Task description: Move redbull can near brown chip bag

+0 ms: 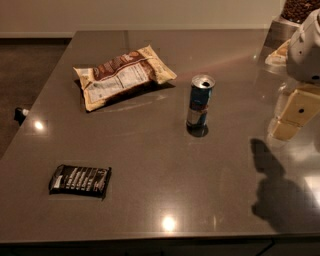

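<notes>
The redbull can [200, 104] stands upright on the grey table [165, 175], right of centre, its silver top and pull tab showing. The brown chip bag [122, 76] lies flat at the back left of the can, its white nutrition panel facing up, a hand's width of bare table between them. My gripper [291, 119] hangs at the right edge of the view, cream-coloured below the white arm [306, 47]. It is to the right of the can, apart from it, and holds nothing that I can see.
A small flat black packet [80, 180] lies near the table's front left. A container of dark snacks [299, 10] stands at the back right corner. The arm's shadow [277, 195] falls on the front right. The floor lies beyond the left table edge.
</notes>
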### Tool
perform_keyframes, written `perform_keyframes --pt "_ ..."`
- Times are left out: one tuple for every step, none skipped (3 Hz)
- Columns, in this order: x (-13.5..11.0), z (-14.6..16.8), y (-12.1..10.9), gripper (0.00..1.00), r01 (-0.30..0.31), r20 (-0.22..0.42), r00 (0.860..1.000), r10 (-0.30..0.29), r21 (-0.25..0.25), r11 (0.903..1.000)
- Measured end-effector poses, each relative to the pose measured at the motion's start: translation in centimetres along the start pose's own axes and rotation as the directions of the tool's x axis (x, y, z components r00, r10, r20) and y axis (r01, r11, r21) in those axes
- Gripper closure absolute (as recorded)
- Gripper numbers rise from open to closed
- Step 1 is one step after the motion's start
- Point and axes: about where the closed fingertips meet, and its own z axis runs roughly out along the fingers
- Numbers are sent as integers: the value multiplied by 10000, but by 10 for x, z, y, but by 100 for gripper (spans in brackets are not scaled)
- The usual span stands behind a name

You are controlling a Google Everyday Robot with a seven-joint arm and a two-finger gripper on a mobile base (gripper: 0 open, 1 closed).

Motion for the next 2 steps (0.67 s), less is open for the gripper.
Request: perform_keyframes --pt "-2 0 -1 0 -19 105 9999 19 35 10000" --pt "-11 8 -10 0 -388 911 9951 377 96 9992"
